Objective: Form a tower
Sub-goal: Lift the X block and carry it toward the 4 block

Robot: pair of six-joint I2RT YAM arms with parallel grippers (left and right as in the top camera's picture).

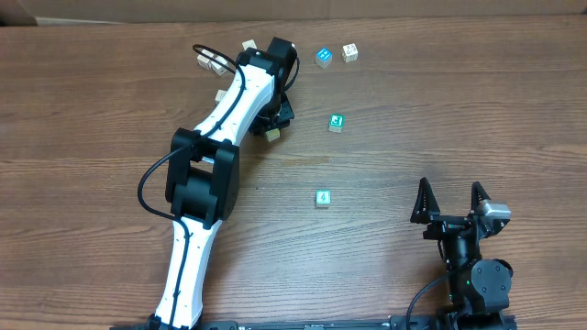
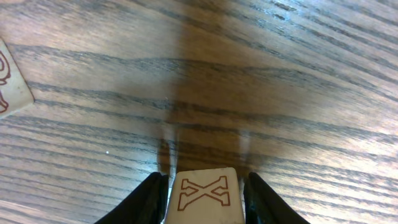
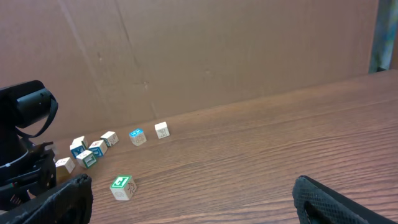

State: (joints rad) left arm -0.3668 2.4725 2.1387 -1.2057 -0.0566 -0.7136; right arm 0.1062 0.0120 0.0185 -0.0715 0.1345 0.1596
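Wood-grain tabletop (image 1: 110, 101) filled most of the overhead view, and the right wrist camera showed more of the plain cardboard wall (image 3: 205, 56) behind it.

From above, the left arm (image 1: 215, 147) reached to a little behind and left of the table's middle, and its body hid the left gripper (image 2: 204, 186). The left wrist view supplied that detail: a pale cube with a red outlined X (image 2: 205, 199) sat between the two dark fingers (image 2: 151, 202), which flanked it closely on both sides. Whether they actually pressed on it could not be told. At the left edge of that view lay part of another pale cube (image 2: 9, 81) with red marking.

The right gripper (image 1: 450, 197) stood near the right front of the table with its jaws spread wide and nothing between them, well apart from every cube.

The tower (image 1: 322, 197) stood alone near the table's middle. The overhead camera showed only its teal-green top face, so its height could not be judged. It did not show clearly in either wrist view.

Farther back lay a green cube (image 1: 337, 122), a blue cube (image 1: 323, 57) and a white cube (image 1: 349, 52). The right wrist camera showed them from the side as single cubes, along with a small cluster of cubes (image 3: 84, 152) beside the left arm.
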